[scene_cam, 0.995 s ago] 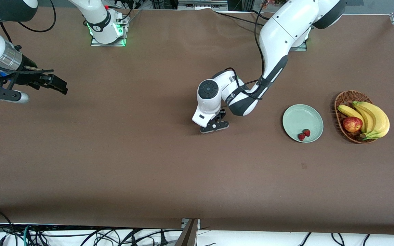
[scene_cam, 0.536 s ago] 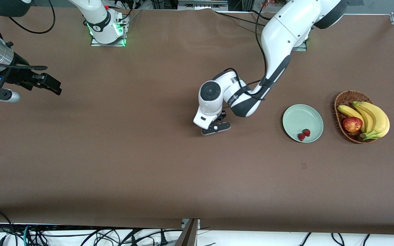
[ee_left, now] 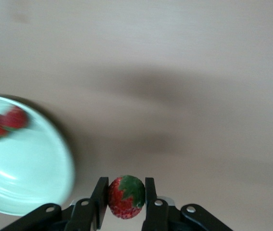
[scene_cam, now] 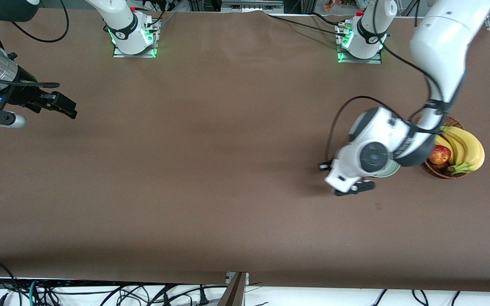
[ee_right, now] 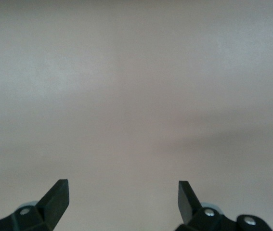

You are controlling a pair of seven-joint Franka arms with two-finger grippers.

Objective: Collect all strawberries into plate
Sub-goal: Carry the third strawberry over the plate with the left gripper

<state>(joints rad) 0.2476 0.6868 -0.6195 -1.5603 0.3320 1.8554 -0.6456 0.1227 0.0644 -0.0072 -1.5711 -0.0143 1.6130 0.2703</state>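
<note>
**Third berry in the left gripper, just beside the plate**

Brown table point(scene_cam: 211, 170), wide and bare thru the middle, cables along the edge nearest the front cam. You've got lots of open room toward the right arm's end.

Containers first. The plate point(ee_left: 25, 178), pale mint, sits toward the left arm's end; in the front view the left arm's wrist covers nearly all of it, w/ only a sliver of rim point(scene_cam: 394, 170) showing. In the left wrist view you can see two strawberries point(ee_left: 4, 124) lying in it, touching each other, near the rim. Just beside the plate, closer to that end's table edge, is the wicker basket point(scene_cam: 434, 170) w/ bananas point(scene_cam: 466, 148) and an apple point(scene_cam: 439, 154) inside.

Left gripper point(ee_left: 125, 199): clamped on the third strawberry point(ee_left: 125, 196), green cap showing, berry pinched btwn both fingers. It hangs over bare table just beside the plate's rim, not over the plate itself.

Right gripper point(ee_right: 123, 199): fingers spread wide, nothing btwn them, over bare table at the right arm's end point(scene_cam: 60, 105); that arm waits.
</note>
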